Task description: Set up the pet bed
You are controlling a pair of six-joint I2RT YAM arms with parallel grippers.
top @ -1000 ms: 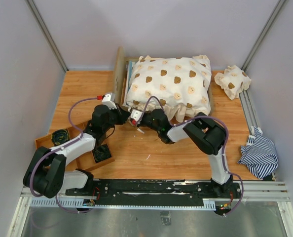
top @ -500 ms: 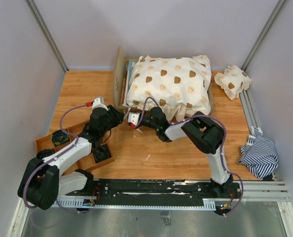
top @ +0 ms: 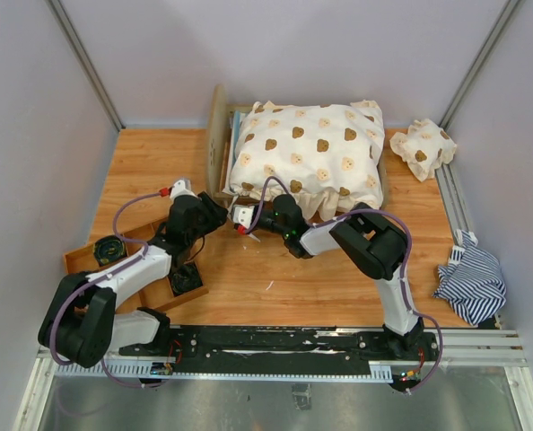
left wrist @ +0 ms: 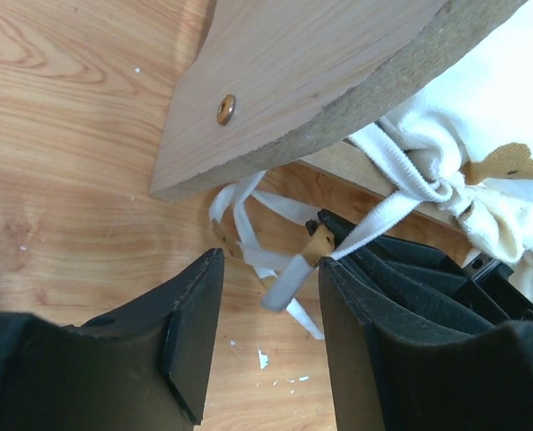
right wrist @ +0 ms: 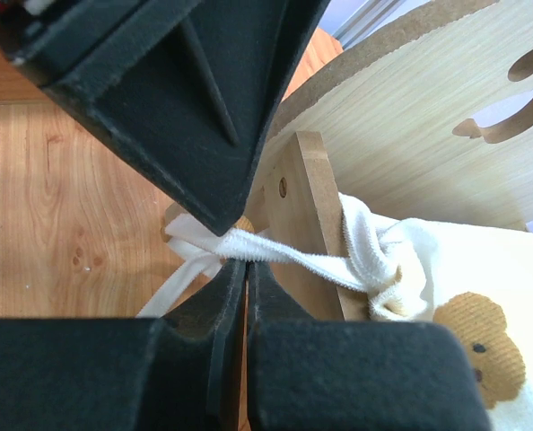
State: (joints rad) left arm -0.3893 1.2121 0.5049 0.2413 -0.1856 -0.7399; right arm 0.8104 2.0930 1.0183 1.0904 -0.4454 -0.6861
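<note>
The pet bed (top: 218, 135) stands at the back centre, its plywood headboard on the left, and a cream bear-print cover (top: 307, 153) lies over it. At the headboard's near leg (left wrist: 275, 99), white tie ribbons (left wrist: 249, 211) from the cover hang loose. My right gripper (right wrist: 246, 265) is shut on one ribbon (right wrist: 284, 254), which it holds taut from the cover's corner. In the top view the right gripper (top: 235, 214) sits beside that leg. My left gripper (left wrist: 271, 260) is open, with a loose ribbon end (left wrist: 289, 278) between its fingers, untouched. From above, the left gripper (top: 216, 212) faces the right one closely.
A wooden tray (top: 78, 259) with dark round items sits near the left arm. A small bear-print pillow (top: 422, 146) lies at the back right. A crumpled blue-and-white striped cloth (top: 471, 280) lies by the right edge rail.
My left gripper has opened and drawn back a little to the left, letting go of the ribbon. The right gripper has stayed shut on its ribbon.
</note>
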